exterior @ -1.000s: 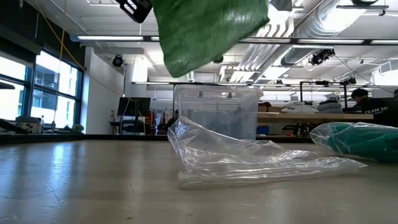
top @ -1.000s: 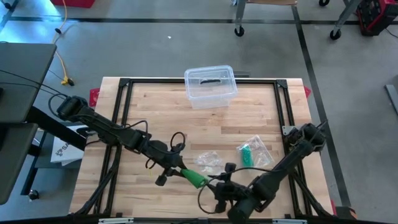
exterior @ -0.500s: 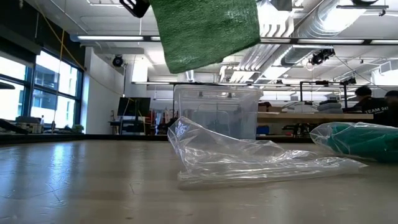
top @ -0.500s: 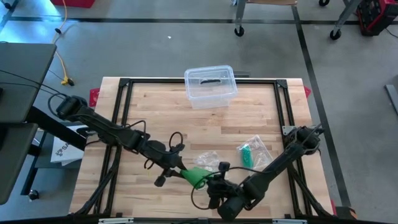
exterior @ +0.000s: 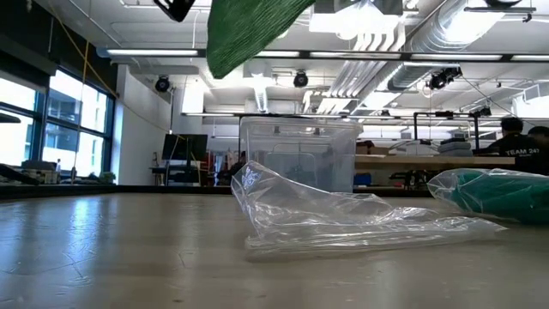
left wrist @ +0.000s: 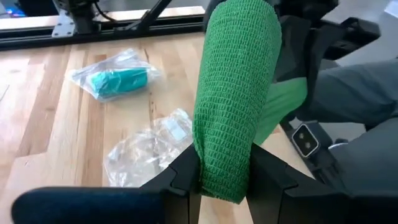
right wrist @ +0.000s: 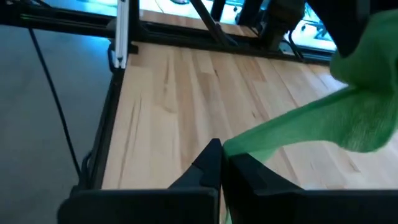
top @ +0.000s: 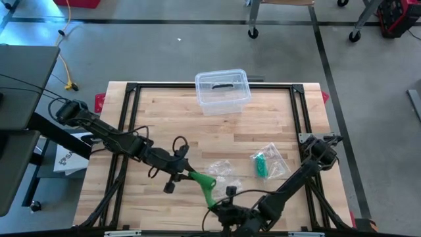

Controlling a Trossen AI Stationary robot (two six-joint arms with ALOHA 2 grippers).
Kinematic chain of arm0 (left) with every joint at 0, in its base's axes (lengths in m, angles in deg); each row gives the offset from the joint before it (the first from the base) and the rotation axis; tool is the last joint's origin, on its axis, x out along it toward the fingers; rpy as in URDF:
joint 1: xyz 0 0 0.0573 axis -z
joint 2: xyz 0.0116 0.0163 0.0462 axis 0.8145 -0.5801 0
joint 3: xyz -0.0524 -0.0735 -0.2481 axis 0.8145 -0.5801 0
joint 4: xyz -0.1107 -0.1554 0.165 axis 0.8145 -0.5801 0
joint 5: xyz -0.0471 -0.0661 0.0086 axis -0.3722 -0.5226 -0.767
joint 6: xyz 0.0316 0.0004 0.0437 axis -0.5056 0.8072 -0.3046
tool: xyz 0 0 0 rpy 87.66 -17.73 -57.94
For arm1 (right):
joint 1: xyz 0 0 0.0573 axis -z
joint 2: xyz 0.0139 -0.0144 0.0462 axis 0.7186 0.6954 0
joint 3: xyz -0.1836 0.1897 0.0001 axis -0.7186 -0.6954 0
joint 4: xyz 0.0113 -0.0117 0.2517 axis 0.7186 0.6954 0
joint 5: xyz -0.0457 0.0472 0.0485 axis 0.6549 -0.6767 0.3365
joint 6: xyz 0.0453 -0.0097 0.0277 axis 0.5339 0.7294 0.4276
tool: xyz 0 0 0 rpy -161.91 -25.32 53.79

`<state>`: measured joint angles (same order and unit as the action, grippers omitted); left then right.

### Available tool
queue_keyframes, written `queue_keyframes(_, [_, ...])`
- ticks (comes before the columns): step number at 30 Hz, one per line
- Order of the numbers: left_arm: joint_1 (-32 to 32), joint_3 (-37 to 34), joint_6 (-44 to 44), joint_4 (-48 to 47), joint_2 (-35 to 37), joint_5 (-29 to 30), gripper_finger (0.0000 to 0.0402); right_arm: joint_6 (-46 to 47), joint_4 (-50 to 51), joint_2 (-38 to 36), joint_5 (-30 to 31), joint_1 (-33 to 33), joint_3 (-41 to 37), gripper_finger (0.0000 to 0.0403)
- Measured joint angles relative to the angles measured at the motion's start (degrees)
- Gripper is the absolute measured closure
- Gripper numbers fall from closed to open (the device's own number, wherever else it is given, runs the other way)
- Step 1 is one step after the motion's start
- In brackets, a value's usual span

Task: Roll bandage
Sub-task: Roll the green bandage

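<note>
A green bandage roll (left wrist: pixel 236 93) hangs above the table's near middle, held by my left gripper (left wrist: pixel 224 171), which shows in the high view (top: pixel 189 174). From the roll (top: pixel 197 178) a loose green strip (top: pixel 207 191) runs toward the near edge to my right gripper (top: pixel 217 204). That gripper (right wrist: pixel 221 158) is shut on the strip's end. The low view shows only the bandage's underside (exterior: pixel 244 30) at the top of the picture. My left gripper pinches the roll's near end (left wrist: pixel 221 183) between its two fingers, which come from the table's left, slanting down. The roll sticks out past the fingertips, lifted clear of the table. My right gripper pinches the free end of the green strip (right wrist: pixel 239 146) between its shut fingers, coming from the table's right along the near edge. The strip rises from the fingers to the roll (right wrist: pixel 370 93), clear of the wood, spread flat with little slack.
An empty clear bag (top: pixel 220 169) lies just beyond the bandage. A teal bandage in its bag (top: pixel 263 162) lies to the right. A clear plastic bin (top: pixel 222 91) stands at the far middle. Bare wood lies at the left and centre.
My right gripper has gone toward the table's left and near edge and sunk, taking hold of the bandage's loose end. The strip is now drawn out from the roll toward the near edge. The roll in my left gripper has tipped slightly.
</note>
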<state>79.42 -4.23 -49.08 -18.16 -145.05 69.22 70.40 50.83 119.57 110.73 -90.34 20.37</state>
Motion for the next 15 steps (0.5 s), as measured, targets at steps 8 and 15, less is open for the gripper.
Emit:
queue_keyframes(8, [1.06, 0.01, -1.93, -0.64, 0.02, 9.98, 0.0316, 4.03, 1.88, -0.1, -1.36, 0.03, 0.0, 0.0403])
queue_keyframes(15, [1.58, 0.07, -7.14, -3.76, 0.15, 21.95, 0.0316, 3.61, 2.57, -0.02, -6.66, -0.36, -0.01, 0.0403])
